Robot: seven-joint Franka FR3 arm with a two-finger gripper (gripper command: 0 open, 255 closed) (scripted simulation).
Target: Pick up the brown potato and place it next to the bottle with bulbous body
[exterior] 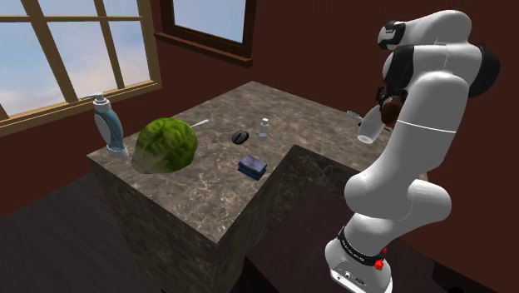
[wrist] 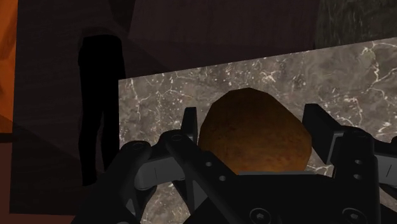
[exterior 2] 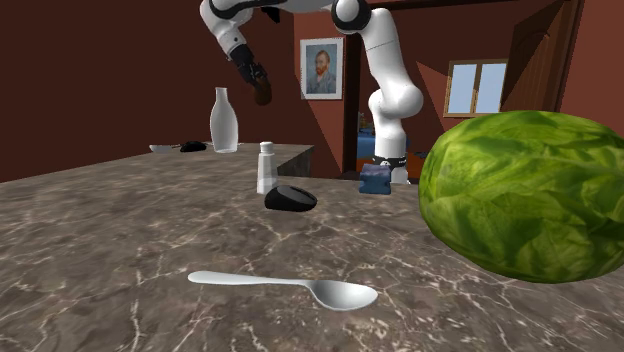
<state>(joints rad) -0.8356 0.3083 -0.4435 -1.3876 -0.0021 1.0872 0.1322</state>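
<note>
End effector is clamped on the potato: 2 black fingers pressed on either side, gap only as wide as the spud. Potato's brown, roundish, matte rough-looking skin, and it's up in the air over the bench, not touching it.

In the second exterior view the end effector w/ the potato hangs at approx 1 o'clock from the bulbous bottle, about level w/ its neck, close but apart. Shoulder view agrees: end effector at 1 o'clock of that bottle, near it, no contact afaict.

Arm is white w/ dark joints. It climbs from the stand at 5 o'clock of the shoulder view, arches over, and the hand tips down toward the bench.

Materials etc:
- bench = dark grey-brown marble w/ pale veins, L-shaped
- bulbous bottle = pale, glassy-looking, fat round body, narrow neck, upright
- spoon = pale, shiny, lying flat
- big leafy green head = wrinkly, veined, prob lettuce or cabbage
- small white bottle w/ a black rounded lump at its 5 o'clock, just beside it
- blue thing further back, can't tell what it is
</note>
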